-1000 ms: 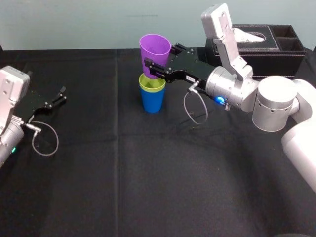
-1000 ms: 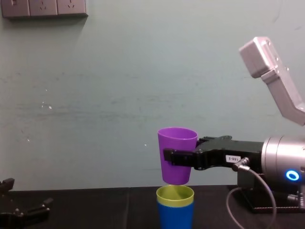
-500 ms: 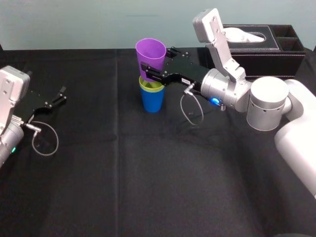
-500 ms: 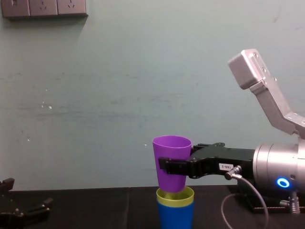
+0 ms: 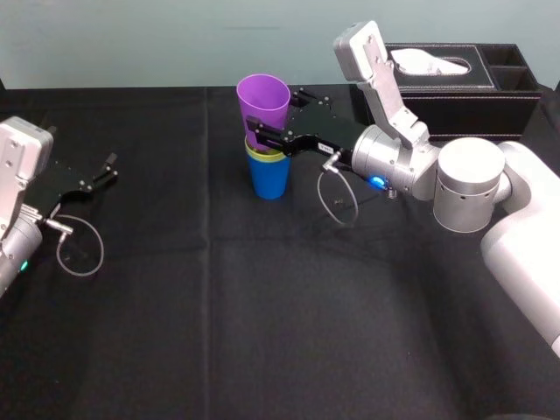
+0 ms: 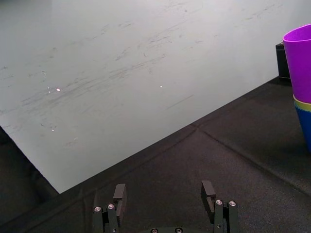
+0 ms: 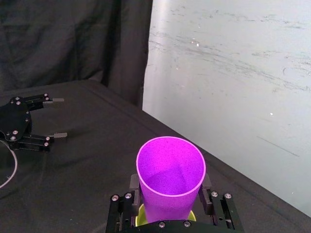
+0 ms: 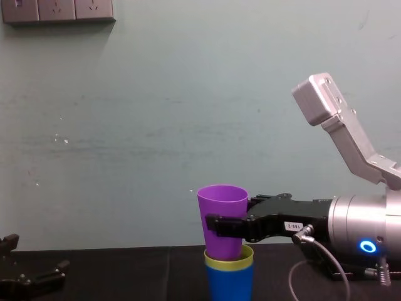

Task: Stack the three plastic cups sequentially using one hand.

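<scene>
The blue cup (image 5: pixel 269 181) stands on the black table with the yellow-green cup (image 5: pixel 268 157) nested inside it. My right gripper (image 5: pixel 263 136) is shut on the purple cup (image 5: pixel 262 105), holding it upright directly above them. The purple cup (image 8: pixel 222 216) has its base dipped just inside the yellow-green cup's rim (image 8: pixel 229 261), above the blue cup (image 8: pixel 229 285). In the right wrist view both fingers (image 7: pixel 208 190) press the sides of the purple cup (image 7: pixel 170 182). My left gripper (image 5: pixel 108 170) rests open and empty at the table's left side.
A black leather tissue box (image 5: pixel 455 79) stands at the back right, behind my right arm. The black cloth (image 5: pixel 280 306) covers the table in front of the cups. A pale wall (image 8: pixel 156 125) rises behind the table.
My right gripper has carried the purple cup down and slightly left. Its base, earlier above the yellow-green cup, now sits inside that cup's rim. The left arm has not moved.
</scene>
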Controlling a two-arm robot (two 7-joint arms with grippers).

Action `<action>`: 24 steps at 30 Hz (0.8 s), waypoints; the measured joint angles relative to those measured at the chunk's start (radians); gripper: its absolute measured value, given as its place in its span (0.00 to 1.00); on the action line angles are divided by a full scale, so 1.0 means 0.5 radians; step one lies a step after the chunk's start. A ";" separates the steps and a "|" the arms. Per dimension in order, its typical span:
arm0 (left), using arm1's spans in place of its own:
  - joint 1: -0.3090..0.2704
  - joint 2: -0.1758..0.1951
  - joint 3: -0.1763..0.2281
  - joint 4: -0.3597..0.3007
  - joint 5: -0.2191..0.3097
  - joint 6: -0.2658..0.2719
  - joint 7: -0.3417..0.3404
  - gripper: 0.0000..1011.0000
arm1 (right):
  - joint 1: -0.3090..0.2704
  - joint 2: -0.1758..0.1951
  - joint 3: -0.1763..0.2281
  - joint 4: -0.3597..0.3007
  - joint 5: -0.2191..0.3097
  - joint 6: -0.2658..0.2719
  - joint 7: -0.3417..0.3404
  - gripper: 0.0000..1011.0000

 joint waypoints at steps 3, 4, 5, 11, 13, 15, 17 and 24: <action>0.000 0.000 0.000 0.000 0.000 0.000 0.000 1.00 | 0.000 -0.001 0.003 0.006 -0.005 -0.004 0.002 0.71; 0.000 0.000 0.000 0.000 0.000 0.000 0.000 1.00 | 0.000 -0.002 0.005 0.010 -0.007 -0.006 0.002 0.71; 0.000 0.000 0.000 0.000 0.000 0.000 0.000 1.00 | 0.001 -0.003 0.006 0.013 -0.007 -0.006 0.003 0.71; 0.000 0.000 0.000 0.000 0.000 0.000 0.000 1.00 | 0.002 -0.006 0.015 0.026 -0.009 -0.008 0.004 0.71; 0.000 0.000 0.000 0.000 0.000 0.000 0.000 1.00 | -0.005 -0.004 0.020 0.022 -0.008 -0.006 0.004 0.71; 0.000 0.000 0.000 0.000 0.000 0.000 0.000 1.00 | -0.011 -0.001 0.022 0.014 -0.007 -0.003 0.004 0.71; 0.000 0.000 0.000 0.000 0.000 0.000 0.000 1.00 | -0.022 0.004 0.027 0.000 -0.005 0.001 0.006 0.71; 0.000 0.000 0.000 0.000 0.000 0.000 0.000 1.00 | -0.037 0.010 0.033 -0.005 0.002 0.011 0.006 0.71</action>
